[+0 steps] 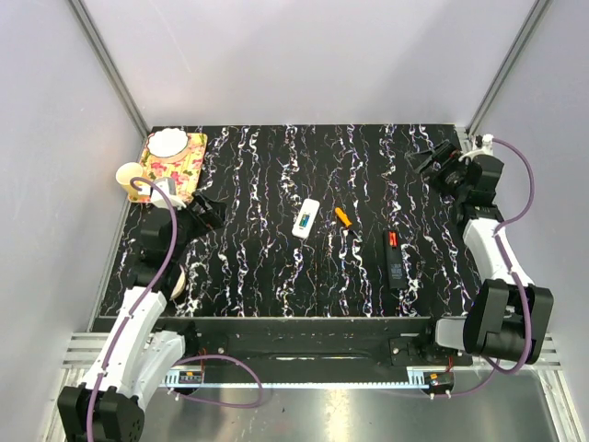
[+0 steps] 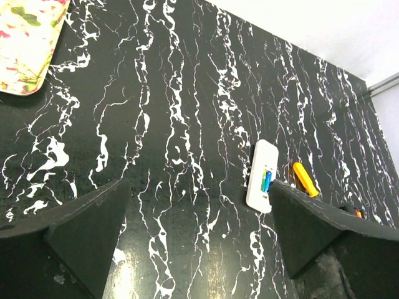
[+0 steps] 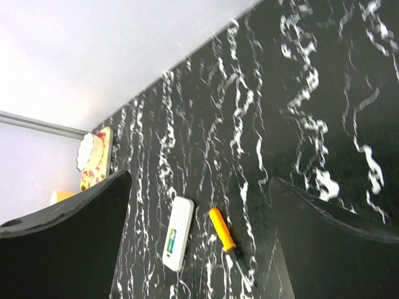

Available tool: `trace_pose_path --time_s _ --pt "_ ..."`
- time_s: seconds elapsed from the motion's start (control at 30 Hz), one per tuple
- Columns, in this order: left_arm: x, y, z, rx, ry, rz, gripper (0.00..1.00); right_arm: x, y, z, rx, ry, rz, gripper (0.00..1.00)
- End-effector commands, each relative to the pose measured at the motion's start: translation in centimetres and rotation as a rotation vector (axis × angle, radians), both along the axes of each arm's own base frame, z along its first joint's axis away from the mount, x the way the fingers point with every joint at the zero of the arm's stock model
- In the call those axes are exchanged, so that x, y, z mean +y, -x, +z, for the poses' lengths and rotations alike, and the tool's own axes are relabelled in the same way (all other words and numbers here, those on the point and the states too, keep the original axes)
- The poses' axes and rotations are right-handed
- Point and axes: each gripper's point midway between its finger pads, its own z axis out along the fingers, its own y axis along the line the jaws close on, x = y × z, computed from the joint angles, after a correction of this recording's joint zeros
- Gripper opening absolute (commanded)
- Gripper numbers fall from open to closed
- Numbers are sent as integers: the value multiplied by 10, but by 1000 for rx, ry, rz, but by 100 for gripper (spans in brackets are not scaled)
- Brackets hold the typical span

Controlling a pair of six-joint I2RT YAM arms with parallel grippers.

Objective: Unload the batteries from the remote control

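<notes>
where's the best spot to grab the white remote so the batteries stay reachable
Take the white remote across its narrow width at the far, closed end, coming straight down from above. It lies flat, long and slim, and its batteries sit exposed in the open bay toward the near end, so a pincer at the far end leaves them clear.

Left end effector (image 2: 198, 187), right end effector (image 3: 199, 179): splayed.

table (image 1: 258, 184): black, white marble veining | remote (image 1: 306, 218): white | batteries (image 2: 267, 180) in it: blue, green | screwdriver (image 1: 343, 217): orange handle | second remote (image 1: 394, 262): black, red patch | tray (image 1: 189, 161): yellow, pink floral | cup (image 1: 129, 175): yellow
</notes>
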Motion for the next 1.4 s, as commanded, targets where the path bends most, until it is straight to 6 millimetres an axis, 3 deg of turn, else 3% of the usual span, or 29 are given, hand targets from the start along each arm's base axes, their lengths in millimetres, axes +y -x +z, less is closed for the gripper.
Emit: trace_pose_path --time_s 0.0,0.13,0.17,0.2,0.23,0.3,0.33,0.37,0.4,0.43,0.47,0.5,0.57,0.6,0.67,0.7,0.9,1.13,1.17,1.23,1.37 --pt "-8 2 9 1 -23 -67 99 2 19 -23 107 -3 7 100" --pt "-31 -3 -11 69 -20 -186 99 0 36 -21 133 110 -5 99" --pt "-29 -7 -16 87 -42 -159 99 2 38 -21 133 146 -3 100" --pt "-42 -6 -21 103 -56 -193 99 0 39 -27 152 222 -18 100" --pt "-49 -10 -24 128 -70 -206 99 19 41 -29 154 266 35 100" --pt "-71 -8 -27 148 -87 -256 99 39 35 -39 193 370 97 100" --pt "-81 -11 -28 164 -92 -276 99 68 37 -41 193 400 181 100" --pt "-89 -10 -28 170 -84 -291 99 80 30 -35 183 423 213 100" --pt "-103 -6 -26 170 -82 -330 99 90 26 -56 232 467 256 99" --pt "-110 -5 -27 178 -77 -346 99 104 25 -62 242 491 293 98" --pt "-117 -5 -27 187 -68 -365 99 126 23 -60 227 508 350 92" --pt "-127 -2 -27 185 -67 -396 99 138 22 -80 258 542 405 87" --pt "-136 0 -29 197 -59 -421 99 168 22 -87 244 583 481 83" --pt "-141 3 -31 200 -60 -436 99 167 20 -109 305 640 474 82" --pt "-143 5 -38 217 -62 -448 99 185 17 -115 303 673 516 82" --pt "-144 6 -40 221 -60 -453 99 184 18 -136 365 708 529 77" --pt "-145 15 -53 241 -60 -474 99 191 14 -172 449 796 543 69" --pt "-145 18 -60 249 -59 -479 99 190 9 -190 486 848 529 66" --pt "-145 18 -61 248 -62 -481 99 191 9 -197 502 851 536 59" --pt "-145 18 -62 251 -63 -481 99 189 8 -205 524 862 531 54" --pt "-145 19 -67 269 -70 -486 99 189 7 -217 553 879 536 53"
